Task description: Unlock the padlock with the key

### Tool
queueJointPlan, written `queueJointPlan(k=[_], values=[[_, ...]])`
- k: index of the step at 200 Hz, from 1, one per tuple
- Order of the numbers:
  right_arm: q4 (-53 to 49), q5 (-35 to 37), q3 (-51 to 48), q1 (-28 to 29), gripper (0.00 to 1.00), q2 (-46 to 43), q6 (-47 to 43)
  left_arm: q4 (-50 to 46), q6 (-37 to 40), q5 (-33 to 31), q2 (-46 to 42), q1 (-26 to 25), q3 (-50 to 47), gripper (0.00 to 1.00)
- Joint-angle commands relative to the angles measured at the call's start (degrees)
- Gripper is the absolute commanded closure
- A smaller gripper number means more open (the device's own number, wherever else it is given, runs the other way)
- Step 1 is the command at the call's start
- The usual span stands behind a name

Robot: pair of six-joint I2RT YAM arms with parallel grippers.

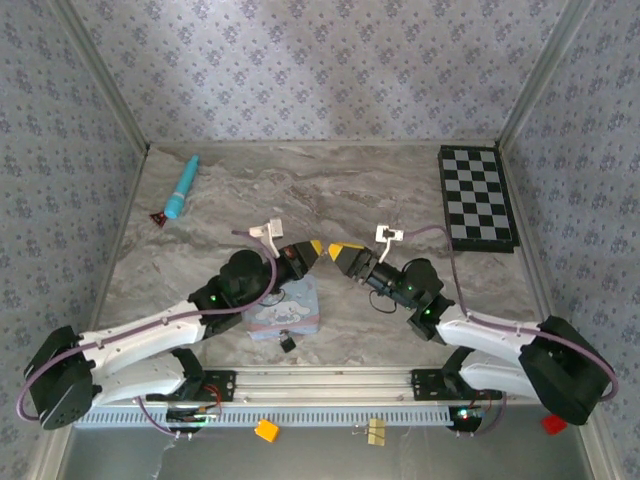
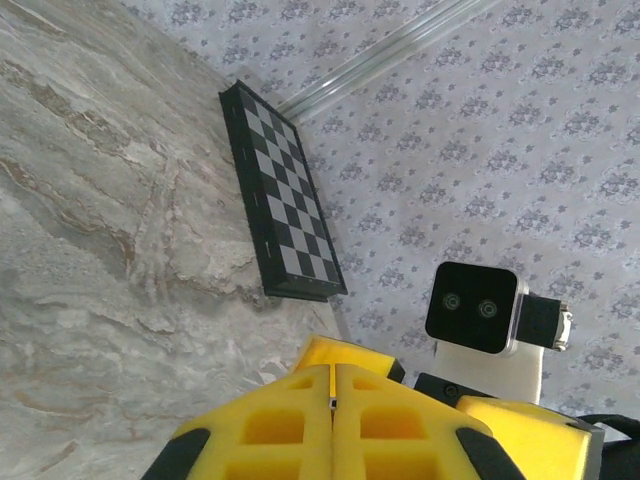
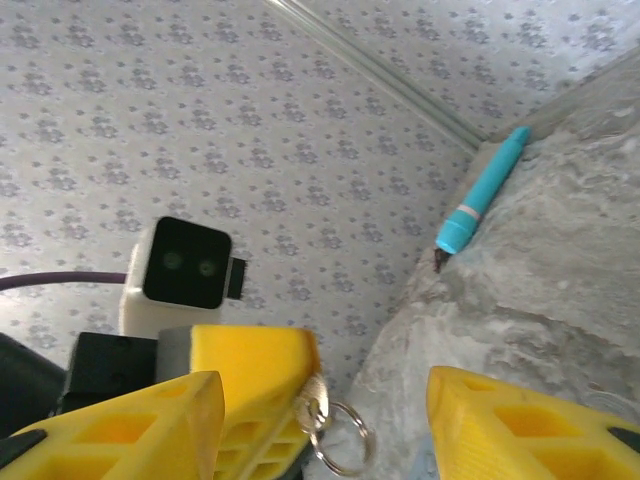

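Yellow blocky left pincer (image 2: pixel 332 392) clenches the key (image 3: pixel 316 392), silvery ring (image 3: pixel 341 442) dangling; right pincer (image 3: pixel 325 400) stands released.

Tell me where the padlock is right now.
Top view: the padlock lies on the table just by the near edge of the blue tin, left of centre, between the tin and the arms' base rail.

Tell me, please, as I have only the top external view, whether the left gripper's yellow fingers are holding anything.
Observer: Yes. In the right wrist view a silvery metal ring dangles from the shut yellow fingertips of the left gripper. What they clamp is hidden.
Operator: Thank you. Is the right gripper gripping it too?
Observer: No. It stands open, and in its wrist view the ring hangs between its parted yellow fingers.
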Motion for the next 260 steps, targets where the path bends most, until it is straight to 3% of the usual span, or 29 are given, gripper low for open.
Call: queueJointPlan(k=[1, 123, 232, 260], values=[[7.84, -3.23, 0.28, -0.26, 0.44, 1.50, 3.84, 4.85, -2.24, 1.55, 0.46, 0.11, 0.73, 1.00], [10.29, -7.15, 2.39, -0.34, 0.58, 5.19, 6.40, 5.97, -3.17, 2.15, 0.63, 0.03, 0.82, 1.00], [10.51, -8.79, 3.77, -1.44, 0.83, 6.10, 7.75, 7.07, -4.10, 3.89, 1.72, 0.03, 1.00, 1.00], [10.72, -9.34, 3.91, -2.00, 0.98, 6.31, 8.54, 7.18, -4.04, 4.11, 2.00, 0.02, 0.82, 1.00]])
